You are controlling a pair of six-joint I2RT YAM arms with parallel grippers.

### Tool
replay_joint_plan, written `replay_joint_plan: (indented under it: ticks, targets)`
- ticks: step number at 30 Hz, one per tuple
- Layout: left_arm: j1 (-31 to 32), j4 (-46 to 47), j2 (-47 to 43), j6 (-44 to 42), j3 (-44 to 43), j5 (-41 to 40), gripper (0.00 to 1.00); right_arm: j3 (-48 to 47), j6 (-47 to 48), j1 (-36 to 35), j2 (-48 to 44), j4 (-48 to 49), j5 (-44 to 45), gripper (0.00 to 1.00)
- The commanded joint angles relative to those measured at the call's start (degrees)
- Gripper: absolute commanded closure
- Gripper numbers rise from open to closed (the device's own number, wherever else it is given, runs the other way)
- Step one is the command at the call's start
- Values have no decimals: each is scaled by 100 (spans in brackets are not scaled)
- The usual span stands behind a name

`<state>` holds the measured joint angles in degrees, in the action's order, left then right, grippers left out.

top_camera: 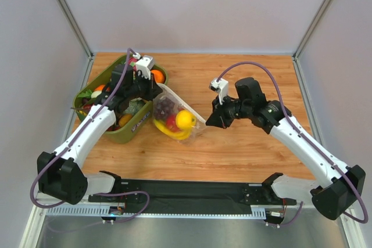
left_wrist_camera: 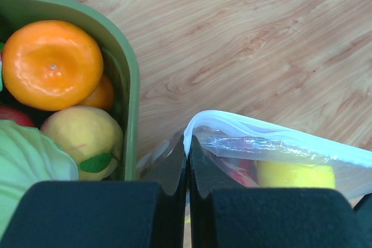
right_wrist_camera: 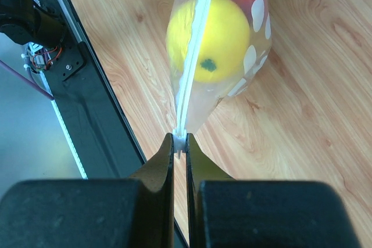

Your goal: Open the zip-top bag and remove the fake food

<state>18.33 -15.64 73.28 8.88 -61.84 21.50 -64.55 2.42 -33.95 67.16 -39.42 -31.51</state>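
The zip-top bag, clear with pale dots, is stretched between my two grippers just above the table. Inside it I see the yellow lemon, dark grapes, a red fruit and the banana. My left gripper is shut on the bag's far left corner; the left wrist view shows the gripper pinching the bag's rim. My right gripper is shut on the white zip slider at the bag's right end. The lemon shows close behind the zip strip.
The olive-green bin stands left of the bag, touching it, full of toy produce including an orange and a green cabbage. A black bar runs along the table's near edge. Walls enclose the table.
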Motion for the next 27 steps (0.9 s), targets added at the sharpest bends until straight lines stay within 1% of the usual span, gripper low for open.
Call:
replay_joint_plan:
  ticks: [1,5,8,9,11,12,13,14,15,16,17,19,22,27]
  targets:
    - [-163,210,-244,-10,-29,-506,100,-145,48,-24,-229,-443,48,100]
    - [-172,254,-244,-53,-3,-410,100,-154,66,-23,-273,-558,83,100]
    - [-172,421,-331,-211,41,90,100,-189,57,-32,-299,-567,118,99]
    - [-172,578,-384,-255,93,448,100,-250,66,-24,-308,-558,153,97]
    - [-172,702,-419,-343,111,811,100,-356,57,-32,-291,-549,189,86]
    - [-163,755,-402,-387,94,1213,100,-408,83,-24,-256,-558,215,80]
    - [-163,764,-393,-414,76,1425,100,-557,92,-23,-229,-584,224,67]
    - [-163,808,-376,-475,67,1645,100,-628,110,-32,-194,-602,233,62]
    - [-145,834,-323,-484,50,2056,100,-724,154,-24,-142,-611,241,57]
    - [-128,860,-305,-510,50,2252,100,-882,171,-32,-115,-620,250,49]
    - [-110,913,-279,-554,50,2619,100,-944,198,-32,-98,-602,302,46]
    - [4,931,-270,-598,58,2798,100,-1067,216,-32,-54,-453,382,41]
    - [180,861,-235,-765,50,3035,100,-1068,154,-32,25,-93,461,38]
    - [426,703,-94,-880,-29,3334,100,-971,154,-24,298,504,689,37]
